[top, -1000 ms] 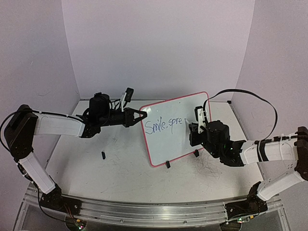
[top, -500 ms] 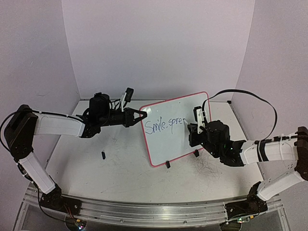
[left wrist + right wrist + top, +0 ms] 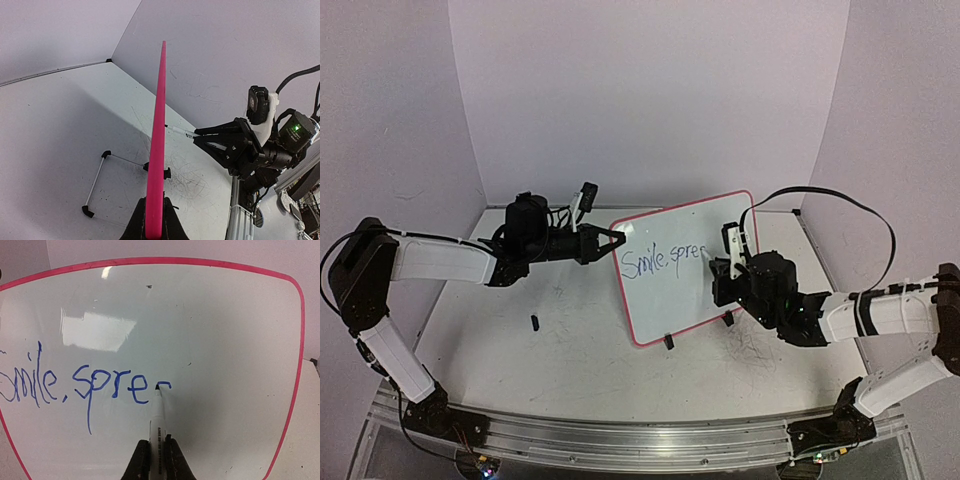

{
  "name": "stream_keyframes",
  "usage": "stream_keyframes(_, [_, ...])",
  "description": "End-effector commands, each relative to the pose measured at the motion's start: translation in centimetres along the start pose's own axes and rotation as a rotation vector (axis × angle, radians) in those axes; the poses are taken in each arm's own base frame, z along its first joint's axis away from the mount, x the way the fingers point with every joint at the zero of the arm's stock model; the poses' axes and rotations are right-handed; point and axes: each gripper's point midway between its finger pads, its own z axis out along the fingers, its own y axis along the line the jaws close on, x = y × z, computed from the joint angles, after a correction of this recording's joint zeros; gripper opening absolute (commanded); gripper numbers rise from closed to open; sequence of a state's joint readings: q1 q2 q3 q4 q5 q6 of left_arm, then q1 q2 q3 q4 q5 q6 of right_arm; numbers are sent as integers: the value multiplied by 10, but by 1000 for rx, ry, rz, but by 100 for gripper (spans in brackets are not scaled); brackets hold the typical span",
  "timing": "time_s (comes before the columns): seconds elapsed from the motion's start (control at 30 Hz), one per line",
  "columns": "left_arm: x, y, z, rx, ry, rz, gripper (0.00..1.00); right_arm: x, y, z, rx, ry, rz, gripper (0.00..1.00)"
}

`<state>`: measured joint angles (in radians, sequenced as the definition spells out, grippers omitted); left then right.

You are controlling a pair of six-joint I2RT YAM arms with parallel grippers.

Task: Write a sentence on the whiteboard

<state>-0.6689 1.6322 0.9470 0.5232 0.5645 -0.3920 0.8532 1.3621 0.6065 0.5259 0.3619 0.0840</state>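
The whiteboard (image 3: 685,300) with its pink rim stands tilted on the table. My left gripper (image 3: 617,243) is shut on the board's left edge, and the left wrist view shows the rim (image 3: 159,125) edge-on between the black fingers (image 3: 136,222). My right gripper (image 3: 157,452) is shut on a white marker (image 3: 157,415), whose tip touches the whiteboard (image 3: 210,320). The sentence (image 3: 90,385) in blue reads "Smile, spre", with a short fresh stroke at the marker tip. From above, the sentence (image 3: 660,261) sits just left of the right gripper (image 3: 723,263).
A small black cap (image 3: 535,322) lies on the table left of the board. Two black clip feet (image 3: 669,342) hold the board's lower edge. A thin wire frame (image 3: 102,172) rests behind the board. Grey scribbles mark the tabletop (image 3: 200,175). Walls close in on three sides.
The marker in my right gripper has crept slightly left and added a short stroke after "spre". The left arm and the board have stayed still.
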Motion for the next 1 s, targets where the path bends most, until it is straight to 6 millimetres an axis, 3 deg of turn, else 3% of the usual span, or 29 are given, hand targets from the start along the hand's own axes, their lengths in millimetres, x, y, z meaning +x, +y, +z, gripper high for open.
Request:
stream_keyframes(0.0, [28,-4,0,3,99,35,0,11,-1,-3,-8,36,0,0])
stream_keyframes(0.4, [29,-4,0,3,101,32,0,8,-8,-4,28,27,-6,0])
stream_keyframes(0.97, [29,-5,1,8,104,30,0,-20,-7,5,61,-57,15,0])
